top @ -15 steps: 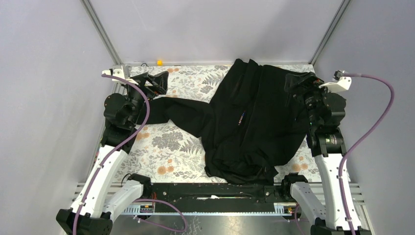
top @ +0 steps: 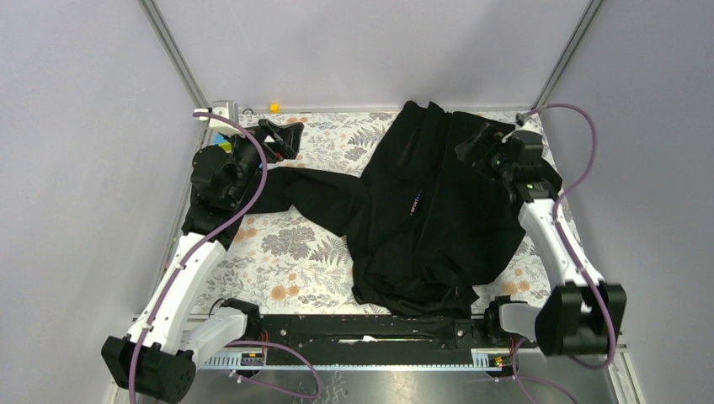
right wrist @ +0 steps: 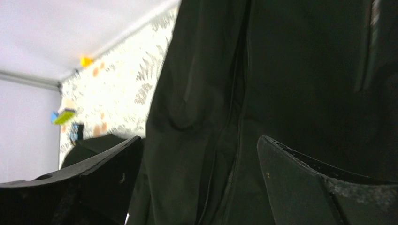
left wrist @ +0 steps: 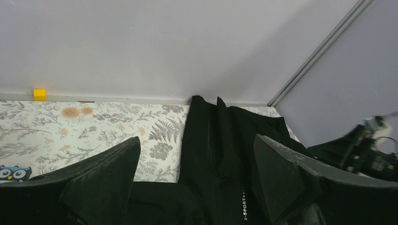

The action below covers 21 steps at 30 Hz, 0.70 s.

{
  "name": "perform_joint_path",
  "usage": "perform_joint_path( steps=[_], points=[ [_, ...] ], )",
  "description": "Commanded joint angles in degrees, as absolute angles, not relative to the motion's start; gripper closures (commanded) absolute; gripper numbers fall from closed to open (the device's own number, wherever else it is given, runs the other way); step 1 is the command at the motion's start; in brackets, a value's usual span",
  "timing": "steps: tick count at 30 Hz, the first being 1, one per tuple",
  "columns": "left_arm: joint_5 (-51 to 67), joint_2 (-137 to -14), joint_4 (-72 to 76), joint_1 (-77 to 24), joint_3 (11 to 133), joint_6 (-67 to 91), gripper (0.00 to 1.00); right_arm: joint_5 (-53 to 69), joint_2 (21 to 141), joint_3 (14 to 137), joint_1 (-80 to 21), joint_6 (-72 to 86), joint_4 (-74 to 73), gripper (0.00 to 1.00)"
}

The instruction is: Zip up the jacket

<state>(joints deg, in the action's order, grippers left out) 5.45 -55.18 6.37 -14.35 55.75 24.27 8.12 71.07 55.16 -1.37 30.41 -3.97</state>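
Right tool (top: 473, 143) swung inward over jacket (top: 421, 227); right side hidden beneath arm (top: 547, 236).

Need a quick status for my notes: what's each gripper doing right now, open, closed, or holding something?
Left gripper: open, holding nothing.
Right gripper: open over the jacket, holding nothing.

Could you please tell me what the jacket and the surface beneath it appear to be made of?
The jacket looks like soft matte black fabric, probably synthetic: it folds and wrinkles loosely. The table cover seems a thin floral-printed cloth or sheet, lying flat; which, I cannot tell.
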Motion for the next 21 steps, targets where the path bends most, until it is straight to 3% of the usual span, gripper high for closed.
perform_joint_path(
  steps=[1,9,15,21],
  points=[
    [8.98,-56.84,7.55,-14.41,58.98,25.02,0.01,16.45,78.44,55.83,-1.68,31.25,1.7,0.02],
    [16.32,-65.23,3.64,-14.4,63.28,26.44,0.01,20.64,96.86,62.42,-1.71,35.42,9.04,0.01],
    [19.97,-70.07,2.1,-14.35,65.07,27.94,0.01,20.96,108.91,72.16,-1.67,39.76,11.24,0.26],
    [20.45,-72.73,0.2,-14.33,66.55,27.56,0.01,16.95,117.59,82.04,-1.7,39.34,7.85,0.37]
  ],
)
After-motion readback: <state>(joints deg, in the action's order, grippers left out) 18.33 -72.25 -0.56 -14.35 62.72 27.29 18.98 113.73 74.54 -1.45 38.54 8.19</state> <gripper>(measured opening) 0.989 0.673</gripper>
